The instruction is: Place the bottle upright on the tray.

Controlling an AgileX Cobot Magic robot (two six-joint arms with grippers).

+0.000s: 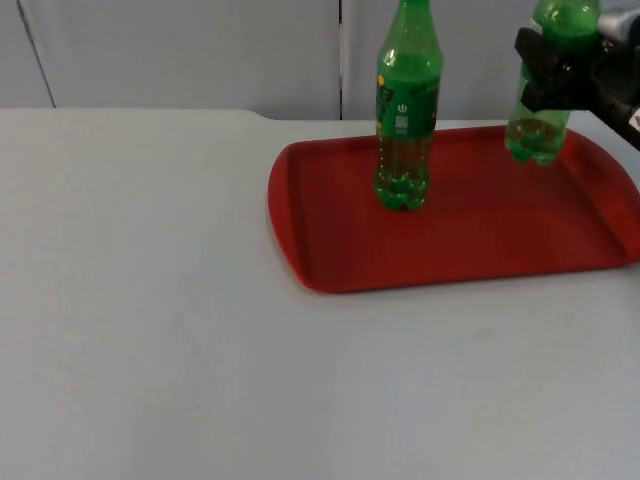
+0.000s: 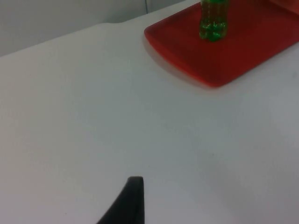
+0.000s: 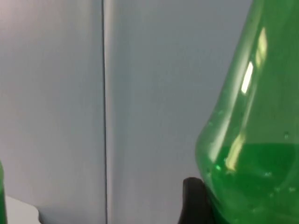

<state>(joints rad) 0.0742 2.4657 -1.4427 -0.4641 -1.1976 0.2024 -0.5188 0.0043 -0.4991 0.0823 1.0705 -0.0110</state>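
The right gripper (image 1: 548,75) holds a green bottle (image 1: 540,120) upright by its mid-body, fingers closed on it, above the far right part of the red tray (image 1: 470,245). The bottle's base appears to hang just clear of the tray floor, though contact cannot be confirmed from the top view. In the right wrist view the held bottle's green shoulder (image 3: 252,140) sits against a black fingertip (image 3: 194,200), with the grey partition wall (image 3: 140,93) behind it. A second green bottle (image 1: 405,110) stands upright near the tray's middle, well apart from the held one; its base (image 2: 213,28) also shows in the left wrist view. The left arm waits over the bare white tabletop (image 2: 93,116), and whether the left gripper is open or closed cannot be determined. The step in hand is judged to be the final lowering and release. To perform it well, keep the bottle axis vertical and descend straight down until the base seats flat on the tray floor, inside the raised rim. Open the fingers only after the base bears weight, then withdraw without brushing the bottle body. Avoid lateral motion toward the standing bottle, since a tall, narrow container tips easily.
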